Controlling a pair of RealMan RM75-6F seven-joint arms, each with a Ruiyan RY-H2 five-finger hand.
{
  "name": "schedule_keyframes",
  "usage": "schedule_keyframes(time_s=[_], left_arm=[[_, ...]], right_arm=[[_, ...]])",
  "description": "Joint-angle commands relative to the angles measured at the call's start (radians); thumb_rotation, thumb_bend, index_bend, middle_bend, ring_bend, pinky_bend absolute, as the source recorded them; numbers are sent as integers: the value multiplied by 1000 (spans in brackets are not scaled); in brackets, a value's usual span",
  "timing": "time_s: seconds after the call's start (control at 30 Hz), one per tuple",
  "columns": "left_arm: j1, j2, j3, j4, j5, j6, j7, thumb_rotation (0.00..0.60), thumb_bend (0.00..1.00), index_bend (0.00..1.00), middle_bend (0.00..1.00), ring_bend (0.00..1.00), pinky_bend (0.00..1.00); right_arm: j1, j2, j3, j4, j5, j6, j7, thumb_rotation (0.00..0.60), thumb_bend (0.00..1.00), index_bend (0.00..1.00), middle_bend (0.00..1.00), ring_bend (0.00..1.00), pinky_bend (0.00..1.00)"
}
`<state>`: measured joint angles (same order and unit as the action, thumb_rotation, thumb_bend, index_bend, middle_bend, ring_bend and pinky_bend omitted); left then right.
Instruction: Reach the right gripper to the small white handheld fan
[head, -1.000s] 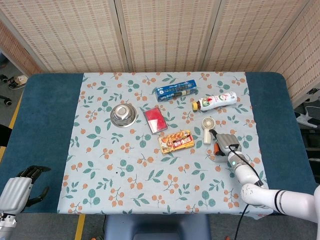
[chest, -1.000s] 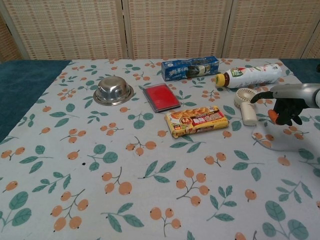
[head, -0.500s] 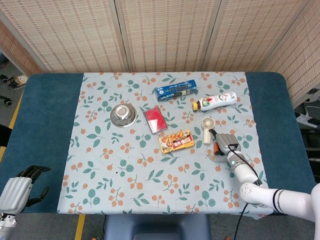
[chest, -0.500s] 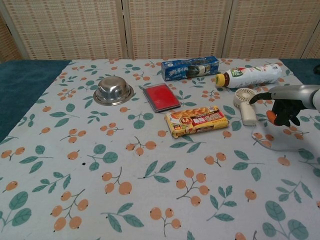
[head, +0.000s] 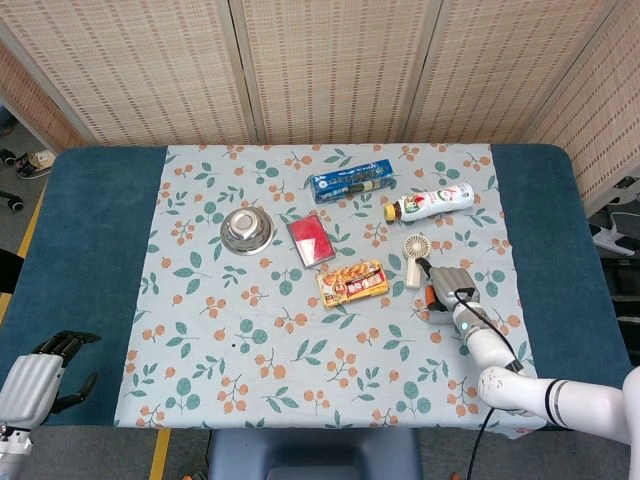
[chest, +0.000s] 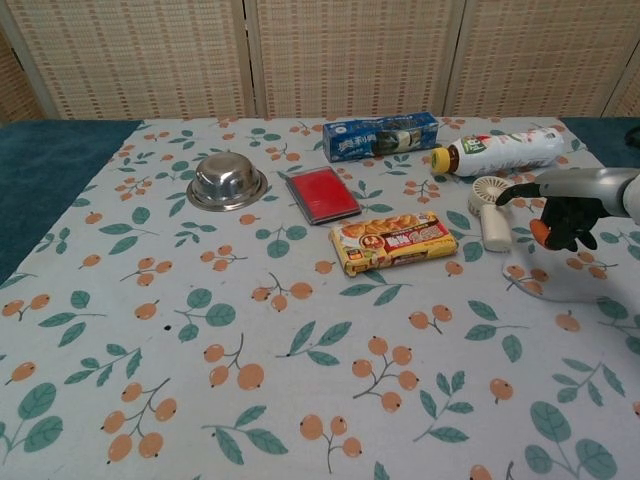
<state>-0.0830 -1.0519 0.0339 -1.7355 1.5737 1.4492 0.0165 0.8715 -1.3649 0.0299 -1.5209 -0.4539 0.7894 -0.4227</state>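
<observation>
Head view: small white handheld fan (head: 415, 258) lying flat on floral tablecloth (head: 200, 330) over blue table (head: 90, 240), round head toward the far edge, handle toward the near edge. Sits between yellow-orange snack box (head: 352, 282) and right robot hand (head: 448, 289); just below white plastic bottle with yellow cap (head: 429, 203). Right robot hand just beside the fan's handle end, holding nothing, fingers curled downward but spread (contact with fan not resolvable). Chest view: right robot hand (chest: 566, 205) hovering over the cloth, one dark finger extended toward fan (chest: 490, 208), tip close to the round head, remaining fingers bent under the palm. Left robot hand (head: 45, 370) low at near left table corner, dark fingers loosely apart, nothing in it. Elsewhere on cloth: steel bowl (head: 247, 229), flat red rectangular case (head: 311, 239), long blue carton (head: 351, 180).
</observation>
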Motion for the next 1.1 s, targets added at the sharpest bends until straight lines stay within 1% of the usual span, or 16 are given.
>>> schedule_keyframes(time_s=[0.03, 0.6, 0.93, 1.1], left_arm=[[0, 0, 0, 0, 0, 0, 0, 600, 360, 285, 299, 221, 376], [0, 0, -1, 1, -3, -1, -4, 600, 359, 285, 299, 221, 377], [2, 2, -3, 0, -2, 4, -6, 600, 360, 285, 299, 221, 377], [2, 3, -3, 0, -2, 5, -5, 600, 359, 285, 299, 221, 377]], right_arm=[[1, -3, 0, 6, 3, -3, 0, 600, 711, 65, 814, 648, 668], [1, -12, -4, 21, 5, -14, 3, 600, 711, 65, 814, 648, 668], [-1, -29, -11, 62, 24, -31, 5, 600, 711, 65, 814, 648, 668], [-7, -29, -8, 67, 11, -31, 16, 600, 711, 65, 814, 648, 668]])
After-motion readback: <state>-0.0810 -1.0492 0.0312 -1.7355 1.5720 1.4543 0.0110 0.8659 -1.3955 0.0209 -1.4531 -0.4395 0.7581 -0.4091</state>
